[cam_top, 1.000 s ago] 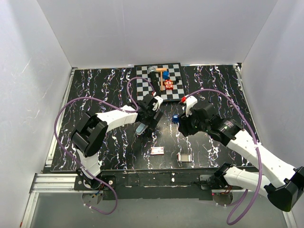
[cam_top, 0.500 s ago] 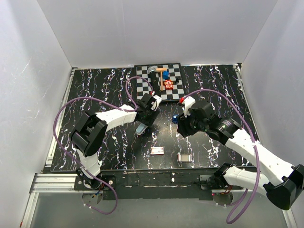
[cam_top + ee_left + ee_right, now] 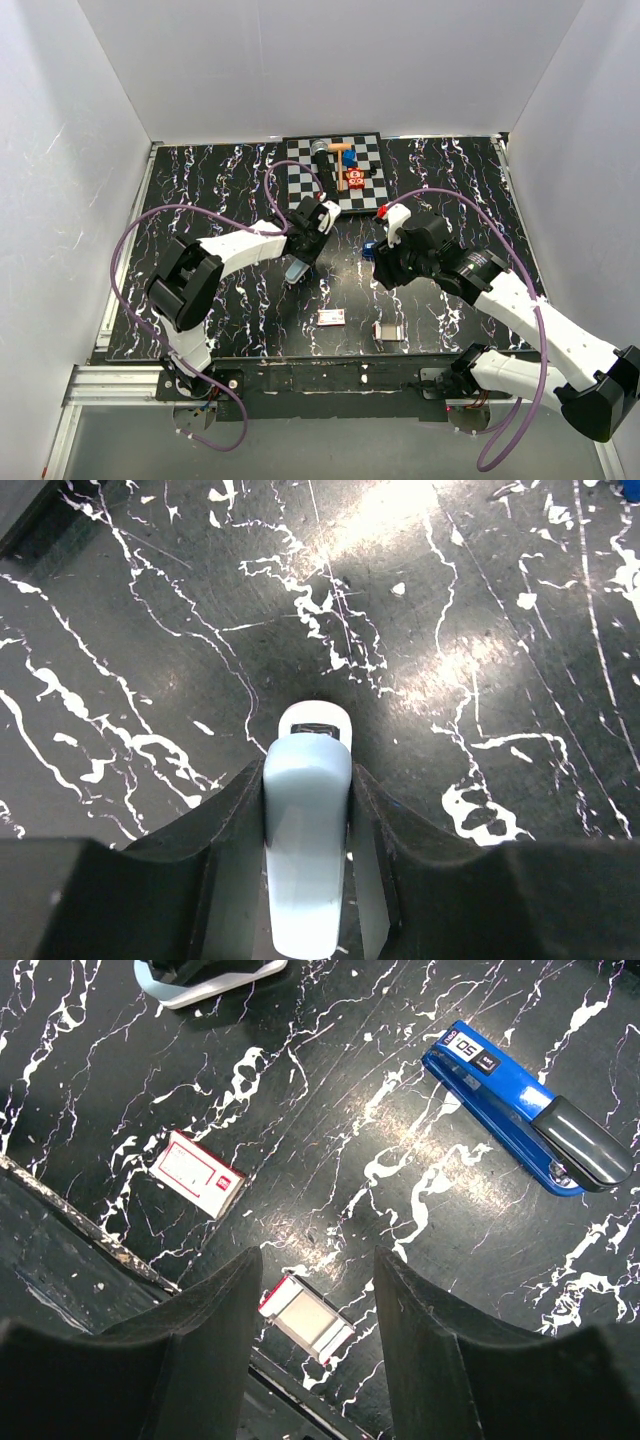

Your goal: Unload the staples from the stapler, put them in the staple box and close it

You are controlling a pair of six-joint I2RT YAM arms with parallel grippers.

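The dark-blue stapler [image 3: 525, 1110] with a black end lies flat on the black marbled table, at the upper right of the right wrist view. In the top view only its blue tip [image 3: 369, 250] shows beside the right arm. My right gripper [image 3: 315, 1260] is open and empty, hovering above the table to the near left of the stapler; it also shows in the top view [image 3: 388, 274]. My left gripper [image 3: 308, 780] is shut on a pale-blue oblong piece [image 3: 305, 850], held just above the table, left of the stapler in the top view [image 3: 297, 269].
A white-and-red staple box [image 3: 197, 1173] and an open small box [image 3: 308, 1317] lie near the table's front edge [image 3: 60, 1230]. A checkered board [image 3: 372, 150] with a hammer and small toys sits at the back.
My left gripper has shifted slightly back and left with the pale-blue piece. The right arm has barely moved.
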